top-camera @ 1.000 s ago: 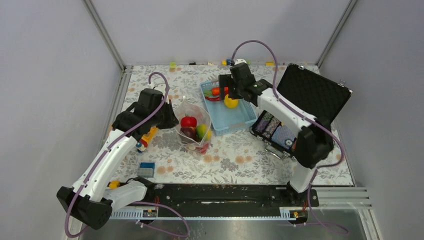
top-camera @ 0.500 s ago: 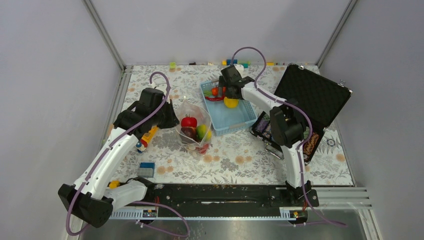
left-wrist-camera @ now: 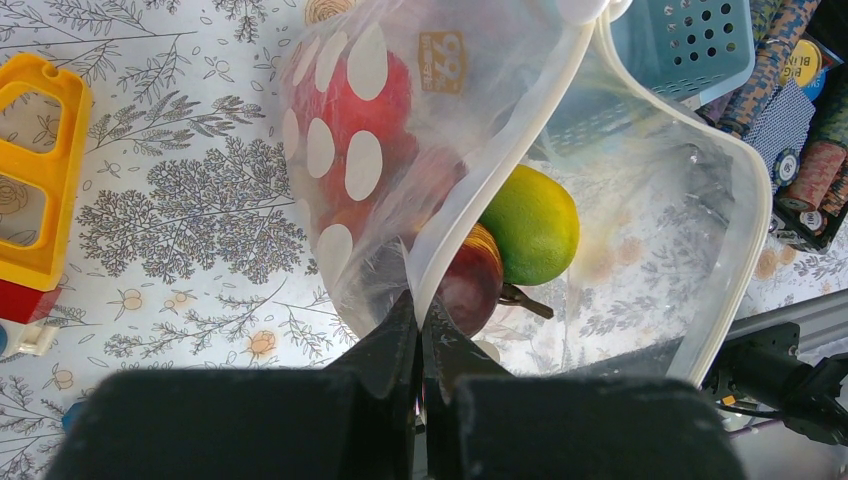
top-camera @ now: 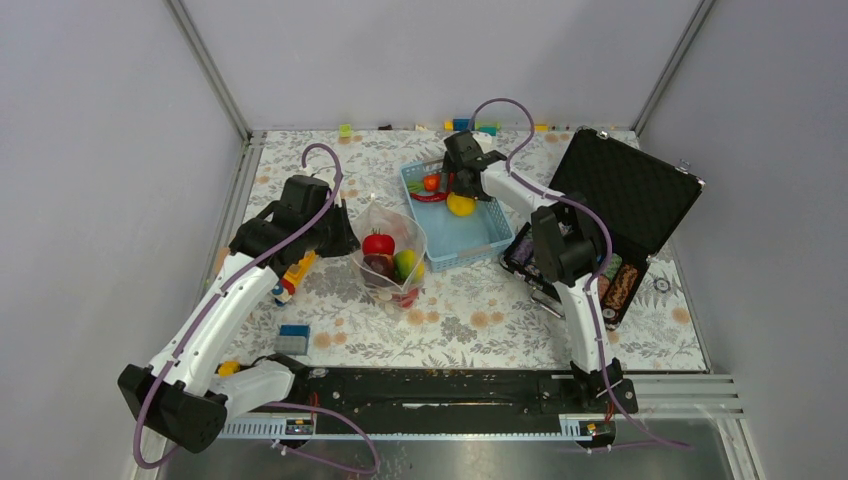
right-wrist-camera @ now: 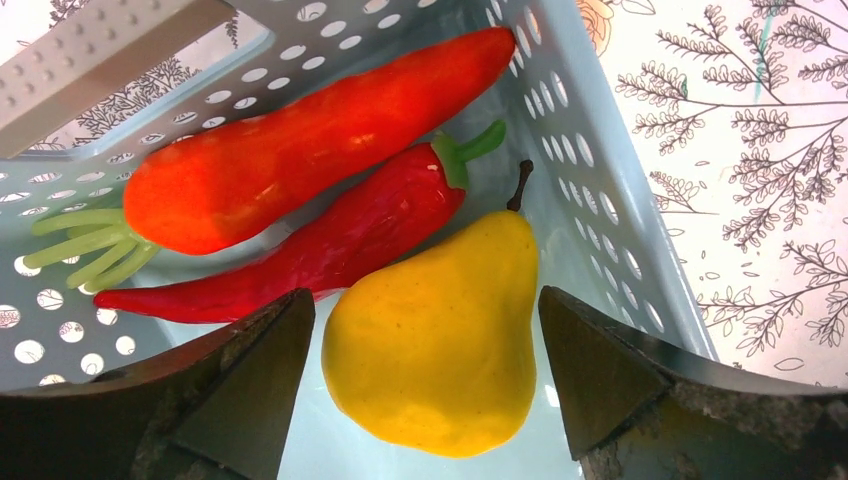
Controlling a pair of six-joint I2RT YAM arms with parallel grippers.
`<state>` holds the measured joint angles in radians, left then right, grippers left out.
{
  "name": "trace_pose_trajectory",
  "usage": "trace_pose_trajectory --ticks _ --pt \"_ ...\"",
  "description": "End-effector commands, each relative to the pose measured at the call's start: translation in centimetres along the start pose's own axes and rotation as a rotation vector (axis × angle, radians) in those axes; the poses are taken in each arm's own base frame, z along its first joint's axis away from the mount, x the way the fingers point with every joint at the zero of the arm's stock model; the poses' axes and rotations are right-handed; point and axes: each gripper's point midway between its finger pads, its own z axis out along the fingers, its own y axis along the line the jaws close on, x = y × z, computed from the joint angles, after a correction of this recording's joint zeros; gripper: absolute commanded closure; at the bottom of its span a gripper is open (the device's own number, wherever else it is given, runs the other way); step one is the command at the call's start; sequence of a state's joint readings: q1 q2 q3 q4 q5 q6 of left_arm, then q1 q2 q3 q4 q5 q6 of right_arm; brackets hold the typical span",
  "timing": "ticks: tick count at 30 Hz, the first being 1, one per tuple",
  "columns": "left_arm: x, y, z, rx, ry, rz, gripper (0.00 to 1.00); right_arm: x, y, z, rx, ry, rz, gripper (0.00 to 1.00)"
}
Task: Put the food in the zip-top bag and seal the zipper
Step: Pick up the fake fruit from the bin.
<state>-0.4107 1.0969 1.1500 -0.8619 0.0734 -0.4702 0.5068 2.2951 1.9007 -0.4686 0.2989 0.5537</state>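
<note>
Inside basket (right-wrist-camera: 600,200), right gripper (right-wrist-camera: 425,345) spread wide, yellow pear (right-wrist-camera: 440,320) straddled, little room left either side. Chili (right-wrist-camera: 350,240) and carrot (right-wrist-camera: 300,150) crowded just beside pear. Left gripper (left-wrist-camera: 420,335) clenched on bag (left-wrist-camera: 650,230) rim at zipper (left-wrist-camera: 520,130); mouth held gaping, fruit (left-wrist-camera: 530,225) seen inside. Sticker (left-wrist-camera: 441,48): large print visible, smaller print blurred.
</note>
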Motion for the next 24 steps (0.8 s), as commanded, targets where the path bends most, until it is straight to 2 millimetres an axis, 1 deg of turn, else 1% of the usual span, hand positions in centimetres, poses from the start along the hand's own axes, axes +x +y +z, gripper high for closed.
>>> trace_pose_trajectory --ticks 1,4,7,9,11,13,17,19,22,23,24 --pt "-1.7 -1.0 -0.6 0.04 -0.056 0.015 1.0 -0.7 0.4 -0.5 -0.014 0.006 0.044 0.13" --pt "-1.7 -1.0 -0.5 0.041 -0.053 0.014 1.0 -0.4 0.7 -0.7 -0.034 0.021 0.033 0.23" --pt "-1.8 -1.0 -0.6 0.042 -0.059 0.015 1.0 -0.7 0.9 -1.5 -0.051 0.018 0.027 0.34" --pt "-1.8 -1.0 -0.7 0.043 -0.06 0.015 1.0 -1.2 0.9 -2.3 -0.063 0.003 0.021 0.41" --pt "-1.8 -1.0 -0.7 0.043 -0.06 0.014 1.0 -1.8 1.0 -3.5 -0.088 -0.021 0.017 0.47" --pt "-1.7 -1.0 -0.6 0.04 -0.059 0.012 1.0 -2.3 1.2 -4.9 -0.127 -0.043 0.001 0.54" --pt "-1.6 -0.9 -0.5 0.037 -0.051 0.011 1.0 -3.1 1.4 -9.0 -0.207 -0.068 -0.041 0.58" --pt "-1.6 -0.9 -0.4 0.038 -0.049 0.01 1.0 -3.5 1.7 -11.4 -0.272 -0.086 -0.049 0.6" --pt "-1.6 -1.0 -0.4 0.04 -0.048 0.008 1.0 -4.3 2.7 -16.0 -0.418 -0.151 -0.066 0.62" --pt "-1.7 -1.0 -0.4 0.041 -0.05 0.008 1.0 -4.3 3.3 -17.6 -0.482 -0.171 -0.084 0.64" --pt "-1.7 -1.0 -0.4 0.039 -0.049 0.008 1.0 -4.3 4.3 -19.7 -0.569 -0.194 -0.112 0.65"
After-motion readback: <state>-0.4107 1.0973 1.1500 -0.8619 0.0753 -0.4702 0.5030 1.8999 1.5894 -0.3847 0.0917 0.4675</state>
